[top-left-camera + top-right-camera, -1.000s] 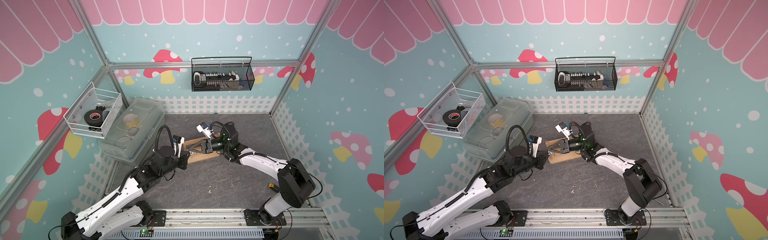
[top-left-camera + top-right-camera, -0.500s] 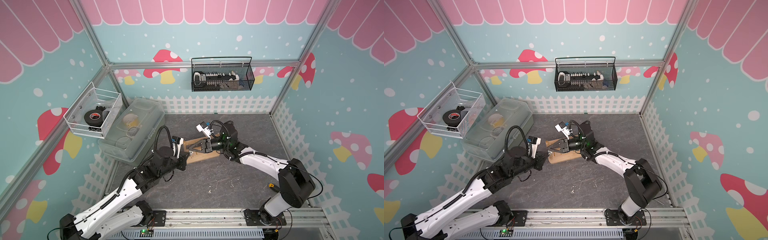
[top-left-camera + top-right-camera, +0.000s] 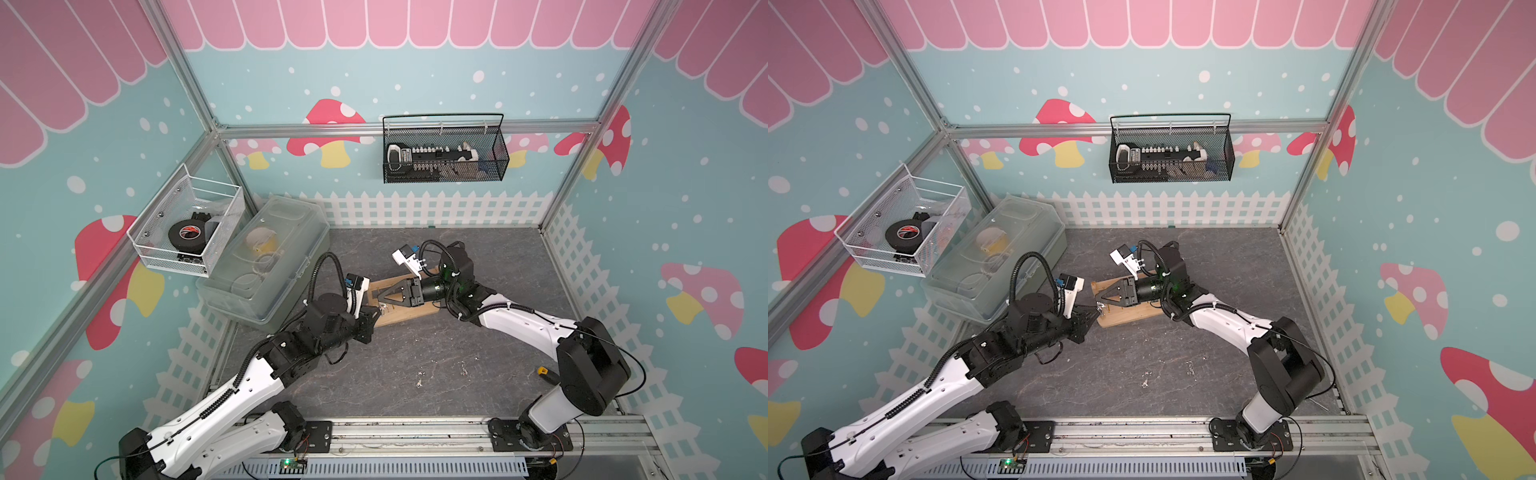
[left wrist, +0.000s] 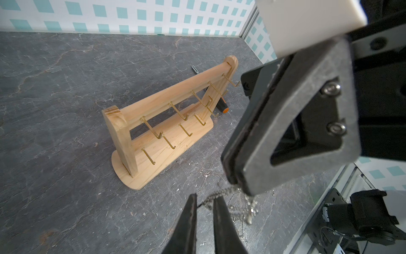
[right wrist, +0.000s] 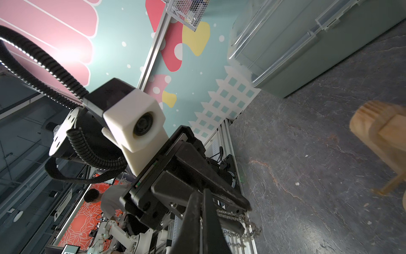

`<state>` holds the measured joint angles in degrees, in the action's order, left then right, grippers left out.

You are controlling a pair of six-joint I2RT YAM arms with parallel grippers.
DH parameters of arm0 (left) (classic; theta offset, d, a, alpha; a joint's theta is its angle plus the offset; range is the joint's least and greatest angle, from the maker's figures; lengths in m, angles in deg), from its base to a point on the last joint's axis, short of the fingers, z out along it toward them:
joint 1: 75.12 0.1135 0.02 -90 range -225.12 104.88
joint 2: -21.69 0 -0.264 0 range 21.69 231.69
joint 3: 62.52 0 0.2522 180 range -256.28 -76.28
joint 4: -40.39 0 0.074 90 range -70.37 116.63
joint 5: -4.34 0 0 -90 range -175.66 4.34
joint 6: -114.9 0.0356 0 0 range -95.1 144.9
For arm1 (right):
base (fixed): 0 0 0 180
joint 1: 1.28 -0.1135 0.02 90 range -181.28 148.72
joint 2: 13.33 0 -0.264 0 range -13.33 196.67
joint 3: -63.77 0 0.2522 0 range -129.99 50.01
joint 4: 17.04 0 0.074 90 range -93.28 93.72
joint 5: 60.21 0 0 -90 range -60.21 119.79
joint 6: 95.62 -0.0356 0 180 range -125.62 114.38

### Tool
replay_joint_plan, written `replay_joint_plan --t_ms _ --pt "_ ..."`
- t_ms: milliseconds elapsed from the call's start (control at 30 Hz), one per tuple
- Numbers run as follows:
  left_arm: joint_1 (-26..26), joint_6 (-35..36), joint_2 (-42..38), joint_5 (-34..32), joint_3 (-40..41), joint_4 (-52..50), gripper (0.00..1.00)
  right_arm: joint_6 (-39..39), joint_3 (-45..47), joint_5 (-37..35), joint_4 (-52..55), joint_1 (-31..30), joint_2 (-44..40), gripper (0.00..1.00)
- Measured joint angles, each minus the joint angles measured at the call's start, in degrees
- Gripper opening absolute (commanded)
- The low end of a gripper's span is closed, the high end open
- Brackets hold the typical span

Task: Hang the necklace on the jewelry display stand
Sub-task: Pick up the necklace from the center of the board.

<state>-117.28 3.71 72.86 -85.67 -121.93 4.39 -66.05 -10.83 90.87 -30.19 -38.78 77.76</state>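
Necklace (image 4: 219,194): thin silver chain, beside upright pale-wood peg stand (image 4: 162,96), unhung.
Right gripper (image 4: 235,182): jaws clenched on chain.
Left gripper (image 4: 204,198): jaws seemingly slightly parted around it.
Change: both grippers barely moved.

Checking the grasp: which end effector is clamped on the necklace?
The right end effector: jaws shut, the necklace dangling from its tip. The left end effector has its fingers apart.

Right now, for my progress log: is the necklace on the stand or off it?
Off. The necklace dangles from the right gripper near the stand, whose pegs are all bare.
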Motion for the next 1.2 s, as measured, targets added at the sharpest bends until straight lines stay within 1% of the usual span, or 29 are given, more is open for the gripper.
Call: replay_joint_plan --t_ms 367,1200 --pt "0.0 0.1 -0.7 -0.4 0.0 -1.6 0.16 0.4 0.0 -0.1 0.4 0.0 0.0 0.00" --pt "-0.5 0.2 -0.5 -1.4 0.0 0.2 0.16 -1.2 0.0 0.0 -0.5 -0.1 0.0 0.00"
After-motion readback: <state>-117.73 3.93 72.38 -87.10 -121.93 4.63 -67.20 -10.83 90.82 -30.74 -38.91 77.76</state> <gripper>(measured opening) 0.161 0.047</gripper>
